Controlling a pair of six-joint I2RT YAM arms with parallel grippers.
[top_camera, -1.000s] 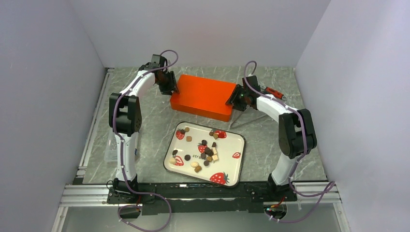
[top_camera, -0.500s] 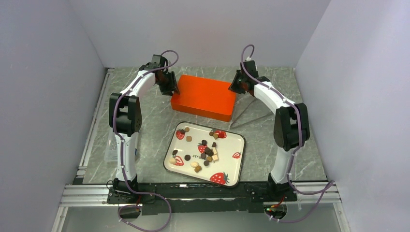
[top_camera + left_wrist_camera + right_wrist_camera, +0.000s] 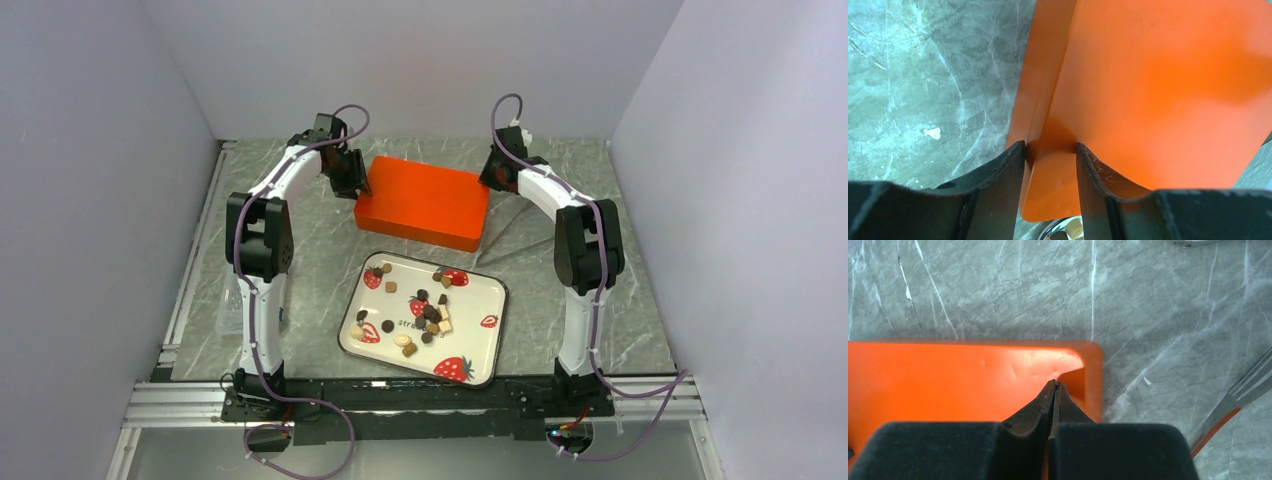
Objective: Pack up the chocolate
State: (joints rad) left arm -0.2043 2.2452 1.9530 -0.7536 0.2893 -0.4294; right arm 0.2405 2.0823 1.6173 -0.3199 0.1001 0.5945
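Left gripper [image 3: 1050, 151] clamps a corner of the orange box [image 3: 425, 200]; right gripper [image 3: 1054, 386], fingers pressed together, rests at the opposite end. Chocolate [image 3: 428, 312] lies scattered on the strawberry tray [image 3: 480, 297]

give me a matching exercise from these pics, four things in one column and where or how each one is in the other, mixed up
Things:
1. left gripper
2. right gripper
3. chocolate
4. orange box

Places and states:
a. scattered on the strawberry tray
b. fingers pressed together at a corner of the box
c. lying on the table beyond the tray
d. fingers clamped on either side of the box's left end

Pairs: 1-d, 2-b, 3-a, 4-c
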